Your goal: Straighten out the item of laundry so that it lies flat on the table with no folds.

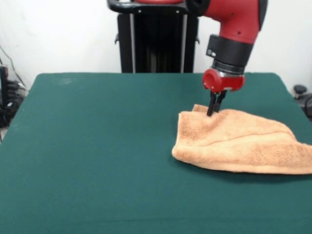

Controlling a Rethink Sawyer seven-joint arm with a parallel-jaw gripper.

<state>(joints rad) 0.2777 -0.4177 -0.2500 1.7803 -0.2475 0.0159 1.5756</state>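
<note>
The orange-tan towel [243, 141] lies on the right side of the green table [97, 146], folded over on itself, with a rounded fold at its left end and its right end running off the picture's edge. My gripper [211, 112] comes straight down from the red arm onto the towel's far left corner. Its two black fingers [212, 103] are close together and their tips press into the cloth there. A small flap of towel shows just behind the tips.
The robot's black pedestal [156, 39] stands behind the table's far edge. Dark equipment and cables show at the left edge [7, 97] and a dark object at the right edge [302, 95], both off the table.
</note>
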